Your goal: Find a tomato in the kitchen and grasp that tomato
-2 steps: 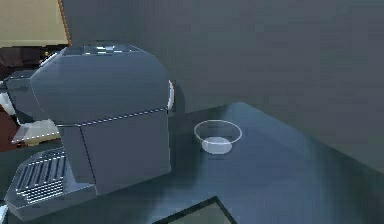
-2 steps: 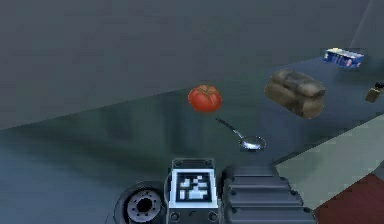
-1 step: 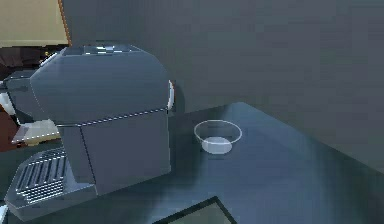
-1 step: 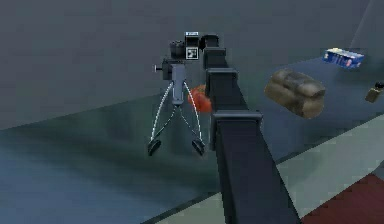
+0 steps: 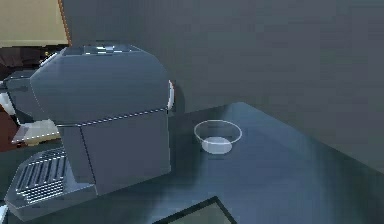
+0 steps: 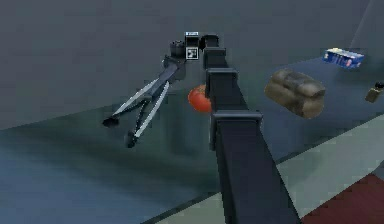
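Showing the arm [image 6: 240, 160] out over the dark counter [image 6: 60, 180]. Holding nothing at the gripper [image 6: 120, 132], 2 fingers slanting toward the arm side view's left. Placing the tomato [image 6: 199, 99] right of those fingertips, against the bar near the wrist; probably calling for shifting that way.

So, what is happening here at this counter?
A robot's arm extends over a dark kitchen counter; its job is to grasp a tomato. The gripper has only bare counter behind its fingers, so it holds nothing. The tomato, a red round thing, sits right beside the arm, partly hidden by it. A loaf of bread lies further along. In the forward view stand a coffee machine and a small clear bowl.
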You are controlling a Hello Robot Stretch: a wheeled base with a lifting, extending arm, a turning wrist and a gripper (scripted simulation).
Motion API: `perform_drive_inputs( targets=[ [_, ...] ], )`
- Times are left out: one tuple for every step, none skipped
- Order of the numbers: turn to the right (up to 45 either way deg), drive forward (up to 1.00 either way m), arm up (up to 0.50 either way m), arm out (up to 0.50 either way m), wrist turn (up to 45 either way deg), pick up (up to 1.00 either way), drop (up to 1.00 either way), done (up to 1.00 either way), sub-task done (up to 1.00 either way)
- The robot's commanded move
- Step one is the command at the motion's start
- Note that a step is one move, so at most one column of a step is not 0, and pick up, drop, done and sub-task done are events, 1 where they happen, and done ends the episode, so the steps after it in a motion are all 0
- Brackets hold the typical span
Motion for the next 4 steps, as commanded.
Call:
perform_drive_inputs(
  targets=[
    [0.0, 0.0, 0.0, 0.0, 45.0, 0.0, 0.0, 0.0, 0.0],
    [0.0, 0.0, 0.0, 0.0, 45.0, 0.0, 0.0, 0.0, 0.0],
    [0.0, 0.0, 0.0, 0.0, 45.0, 0.0, 0.0, 0.0, 0.0],
    [0.0, 0.0, 0.0, 0.0, 21.0, 0.0, 0.0, 0.0, 0.0]
  ],
)
